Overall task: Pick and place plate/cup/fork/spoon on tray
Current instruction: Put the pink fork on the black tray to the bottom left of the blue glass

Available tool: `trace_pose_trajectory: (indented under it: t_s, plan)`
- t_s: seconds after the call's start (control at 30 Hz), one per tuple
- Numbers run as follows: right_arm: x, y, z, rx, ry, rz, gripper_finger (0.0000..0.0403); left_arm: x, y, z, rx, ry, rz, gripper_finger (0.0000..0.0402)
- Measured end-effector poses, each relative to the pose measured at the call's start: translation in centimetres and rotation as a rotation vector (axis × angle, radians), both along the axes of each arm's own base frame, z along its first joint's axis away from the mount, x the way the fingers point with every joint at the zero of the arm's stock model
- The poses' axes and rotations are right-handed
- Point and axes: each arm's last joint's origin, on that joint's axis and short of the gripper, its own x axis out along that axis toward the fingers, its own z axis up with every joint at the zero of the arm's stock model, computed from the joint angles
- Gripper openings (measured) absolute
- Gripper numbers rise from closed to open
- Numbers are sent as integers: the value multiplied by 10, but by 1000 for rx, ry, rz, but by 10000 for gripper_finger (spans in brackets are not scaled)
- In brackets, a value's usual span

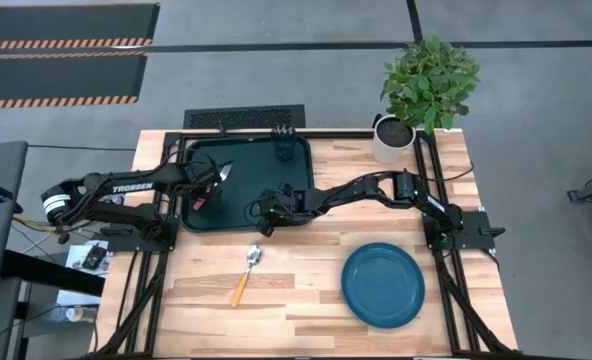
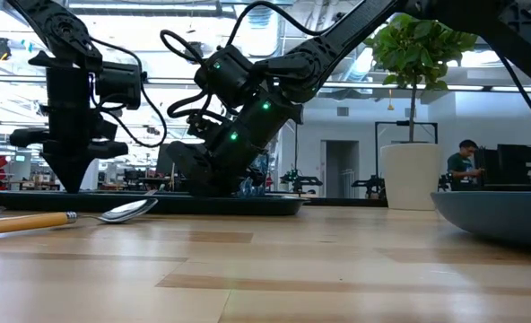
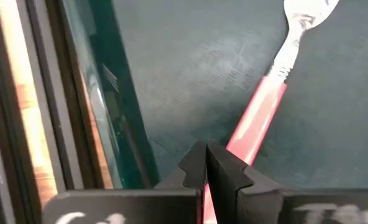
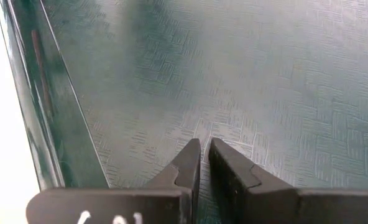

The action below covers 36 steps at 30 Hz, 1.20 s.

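Note:
The dark green tray (image 1: 246, 160) lies at the table's far left. My left gripper (image 1: 201, 198) stands over the tray's left part, shut on the red-handled fork (image 3: 277, 87), whose metal head (image 1: 223, 172) points toward the far right. My right gripper (image 1: 261, 210) is shut and empty, low over the tray's near part (image 4: 265, 74). A small dark cup (image 1: 283, 152) sits in the tray's far right corner. The orange-handled spoon (image 1: 246, 275) and the teal-blue plate (image 1: 382, 285) lie on the bare table in front of the tray. My left gripper holds the fork by its red handle (image 3: 243, 140), near the handle's free end, between its two shut fingers. The fingers come from above, slanting down, and lie across the handle. The fork reaches out over the tray floor; whether its head rests on it, I cannot tell.
A white pot with a green plant (image 1: 396, 135) stands at the table's far right corner. Both arms work close together over the tray. The tray's raised rim (image 3: 122, 124) runs just left of my left gripper. Bare wood lies between the spoon and the plate.

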Motion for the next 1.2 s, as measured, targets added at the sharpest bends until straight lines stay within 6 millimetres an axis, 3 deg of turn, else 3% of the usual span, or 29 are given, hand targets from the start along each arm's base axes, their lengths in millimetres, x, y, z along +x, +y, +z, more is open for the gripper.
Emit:
trace_pose_trajectory:
  t_s: [0.17,0.4,1.2]
  plan:
    - [0,0,0,0,-2,0,62,0,-1,-2,-34,-23,4,0]
    - [0,0,0,0,-2,0,62,-8,-9,-19,-61,-27,35,0]
    - [0,0,0,-1,-6,0,62,15,-23,-17,-83,-202,-7,0]
